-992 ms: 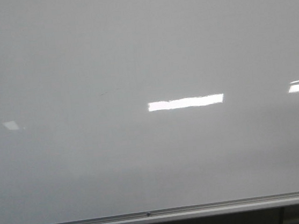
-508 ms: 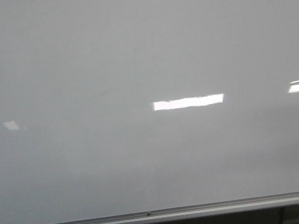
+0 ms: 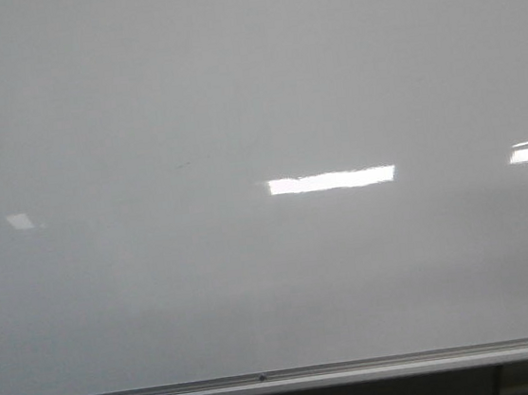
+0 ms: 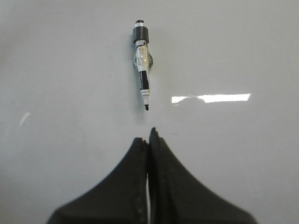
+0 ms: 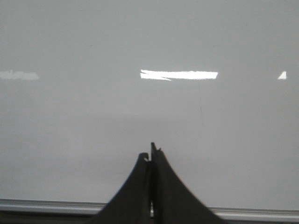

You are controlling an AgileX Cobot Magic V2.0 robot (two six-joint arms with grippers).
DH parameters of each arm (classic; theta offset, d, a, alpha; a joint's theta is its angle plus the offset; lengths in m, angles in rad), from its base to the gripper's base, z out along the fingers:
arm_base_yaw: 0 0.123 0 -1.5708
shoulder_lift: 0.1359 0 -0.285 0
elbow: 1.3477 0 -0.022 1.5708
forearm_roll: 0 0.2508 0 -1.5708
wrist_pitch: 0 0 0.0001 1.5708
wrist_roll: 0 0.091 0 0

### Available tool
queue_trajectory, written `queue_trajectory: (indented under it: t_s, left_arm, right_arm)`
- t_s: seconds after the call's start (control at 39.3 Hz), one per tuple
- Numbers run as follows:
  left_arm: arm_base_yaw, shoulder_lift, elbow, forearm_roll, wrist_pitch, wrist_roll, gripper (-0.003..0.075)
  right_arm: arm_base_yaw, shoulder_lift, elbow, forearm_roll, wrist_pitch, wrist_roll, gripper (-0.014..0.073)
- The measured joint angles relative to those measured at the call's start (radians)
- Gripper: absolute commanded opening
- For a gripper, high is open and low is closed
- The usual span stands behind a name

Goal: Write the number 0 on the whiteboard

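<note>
A: Quick look for you. The whiteboard (image 3: 251, 84) fills the front view, silver rail (image 3: 285, 378) along the bottom. No number 0 on it yet, only a faint tiny speck left of centre and bright light reflections.

B: Tools?

A: Neither shows in the front view. Left tool (image 4: 148, 135) is clenched, fingers pressed together, nothing between them. Right tool (image 5: 152, 151) same: clenched, empty.

B: So where's the marker?

A: Left wrist view only. Marker (image 4: 142, 70) sits on a pale glossy surface, cap off, tip aimed at the left tool, just apart from it. Can't tell if that surface is the board or a desk.

B: Why lined up like that?

A: My guess: you've got the left tool squared to it for a pickup along its length. You'd need to release the fingers first.

B: Anything in the way?

A: Nothing near the marker. Right tool faces bare board w/ the rail just below it, well clear. Glare could hide thin ink, imo.
</note>
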Motion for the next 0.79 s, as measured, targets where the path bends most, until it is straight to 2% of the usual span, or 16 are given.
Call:
queue_trajectory:
  t_s: [0.28, 0.56, 0.64, 0.79]
  left_arm:
    - [0.0, 0.0, 0.0, 0.002, -0.005, 0.0, -0.002]
    - [0.0, 0.0, -0.005, -0.036, -0.203, 0.0, -0.0019]
    - [0.0, 0.0, -0.036, -0.042, -0.192, 0.0, -0.0019]
    - [0.0, 0.012, -0.195, -0.023, -0.074, 0.0, -0.0019]
  right_arm:
    - [0.0, 0.0, 0.0, 0.0, 0.0, 0.0, -0.0069]
    - [0.0, 0.0, -0.046, 0.0, -0.002, 0.0, -0.0067]
    - [0.0, 0.0, -0.118, 0.0, 0.026, 0.0, -0.0067]
    - [0.0, 0.003, -0.293, 0.0, 0.136, 0.0, -0.0067]
